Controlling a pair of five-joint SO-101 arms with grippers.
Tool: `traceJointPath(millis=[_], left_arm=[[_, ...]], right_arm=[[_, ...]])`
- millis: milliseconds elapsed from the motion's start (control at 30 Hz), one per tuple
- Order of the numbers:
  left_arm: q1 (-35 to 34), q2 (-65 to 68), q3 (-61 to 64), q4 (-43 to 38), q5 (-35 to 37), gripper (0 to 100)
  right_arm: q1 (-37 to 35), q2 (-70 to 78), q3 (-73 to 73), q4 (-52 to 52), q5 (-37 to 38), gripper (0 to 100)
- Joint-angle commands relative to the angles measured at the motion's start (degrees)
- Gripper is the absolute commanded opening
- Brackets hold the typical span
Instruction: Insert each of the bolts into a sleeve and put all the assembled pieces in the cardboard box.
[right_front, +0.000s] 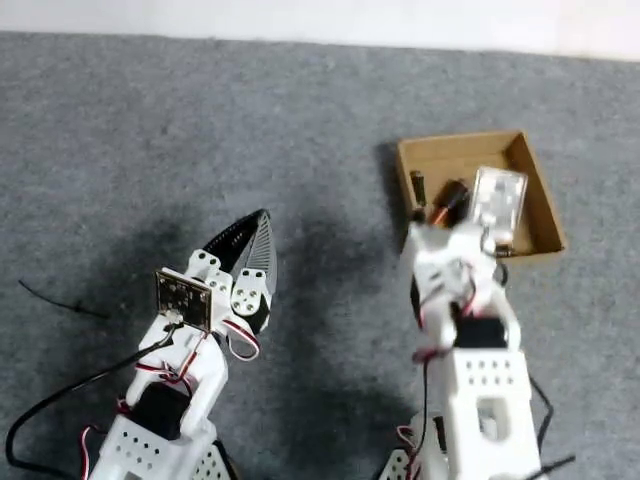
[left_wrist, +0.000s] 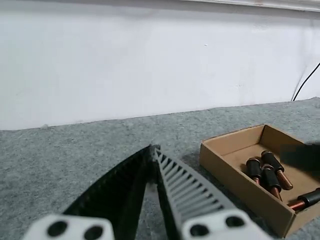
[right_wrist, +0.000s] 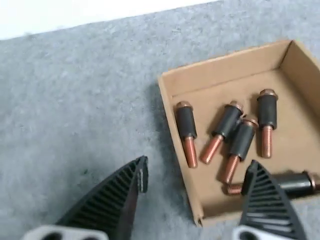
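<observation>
The cardboard box (right_wrist: 220, 62) lies on the grey carpet and holds several copper bolts in black sleeves (right_wrist: 227, 122). My right gripper (right_wrist: 197, 170) hangs open and empty above the box's side wall, with one finger (right_wrist: 125, 192) over the carpet and the other over the box floor. In the high view the right arm (right_front: 470, 270) stretches over the box (right_front: 455, 143). My left gripper (right_front: 258, 222) is shut on nothing above bare carpet, well to the left of the box. The left wrist view has its tips (left_wrist: 154, 148) pressed together, with the box (left_wrist: 235, 180) and the sleeved bolts (left_wrist: 265, 170) beyond.
Grey carpet (right_front: 200, 130) covers the table up to a white wall (left_wrist: 150, 60) at the back. A thin black cable (right_front: 60, 300) lies at the left, beside the left arm's base.
</observation>
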Motion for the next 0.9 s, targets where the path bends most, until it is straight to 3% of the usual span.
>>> traceJointPath(millis=[0,67,200,433,700,867], left_arm=[[-0.84,-0.04,1.19,0.35,-0.44,1],[-0.84,0.04,1.19,0.44,-0.7,1],[-0.84,0.04,1.19,1.58,-7.74,1],[-2.59,-0.48,1.19,7.12,-10.46,1],[-13.58,-0.48,1.1,26.99,-10.37,1],[-14.11,-0.48,1.1,46.33,-10.37,1]], right_arm=[[0.84,-10.86,8.31,-2.33,-0.26,27.7],[0.92,-16.57,13.05,-2.33,-0.26,27.7],[1.01,-28.26,20.26,-2.07,-0.26,27.7],[1.1,-45.32,32.31,10.24,-0.18,27.7],[0.84,-42.15,32.22,16.13,-0.18,27.7],[0.92,-42.07,32.31,30.29,-0.18,27.7]])
